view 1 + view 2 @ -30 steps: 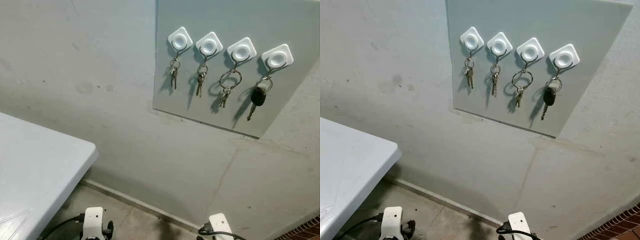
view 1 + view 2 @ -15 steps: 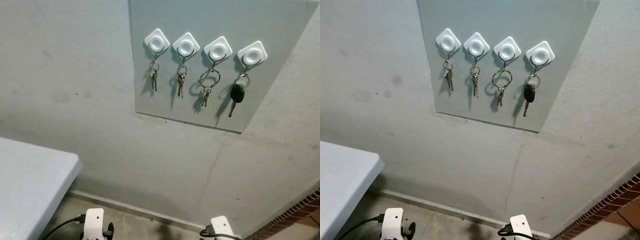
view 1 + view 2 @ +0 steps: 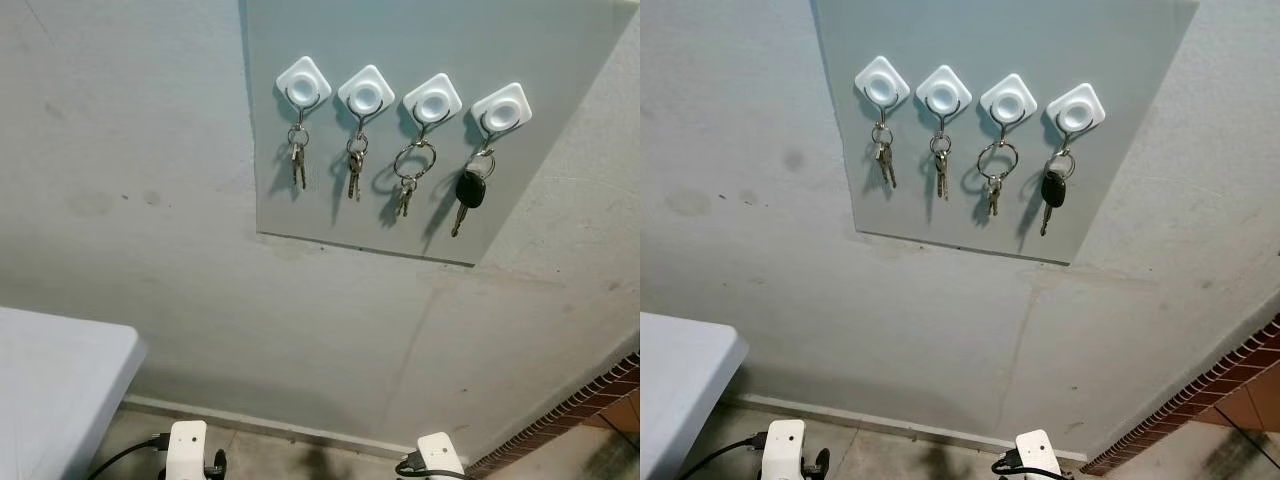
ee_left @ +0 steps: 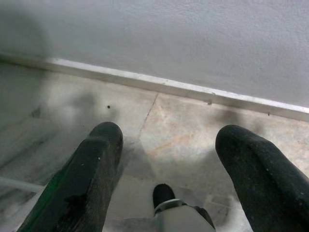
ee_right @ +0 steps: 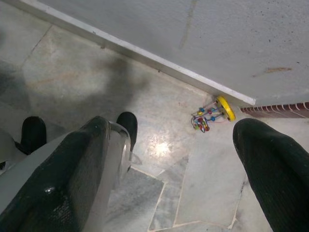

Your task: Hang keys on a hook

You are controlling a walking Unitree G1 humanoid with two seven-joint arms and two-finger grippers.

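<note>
Grey panel (image 3: 400, 120) sits further left in the head views than a second ago, tilt less but still plain: camera shift, nothing on the wall moved. Same four white hooks (image 3: 365, 93) in a row, each loaded: small keys (image 3: 297, 165) on the leftmost, more keys (image 3: 354, 172) on the second, a big ring with keys (image 3: 411, 170) on the third, a black-headed car key (image 3: 468, 192) on the rightmost. Less of the white table (image 3: 55, 390) showing at lower left than before; its rounded corner well apart from the panel, with bare grey wall (image 3: 150, 150) between. Red brick edging (image 3: 570, 415) now plain at lower right.

Left gripper (image 4: 166, 164) well above the marble floor (image 4: 164, 125) near the white skirting (image 4: 169, 87), fingers spread wide, nothing between them. Right gripper (image 5: 169, 159) likewise gaping and empty above the floor, a small bead toy with a yellow disc (image 5: 212, 115) lying by the skirting.
</note>
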